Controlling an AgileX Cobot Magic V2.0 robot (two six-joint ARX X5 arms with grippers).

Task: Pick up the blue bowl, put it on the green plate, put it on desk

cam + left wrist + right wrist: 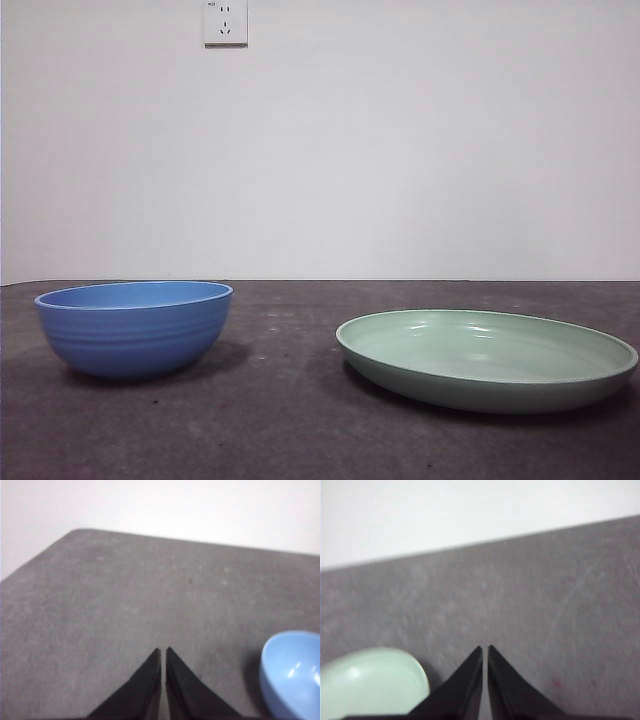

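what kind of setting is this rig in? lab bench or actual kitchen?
Looks like a lab bench, not a kitchen: a bare desk against a plain white wall with one power socket, and only a blue bowl and green plate set out.

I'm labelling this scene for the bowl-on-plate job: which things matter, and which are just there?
Job things:
- blue bowl, standing on the desk
- green plate, apart from the bowl
- left claw and right claw, both shut

Just there:
- wall socket
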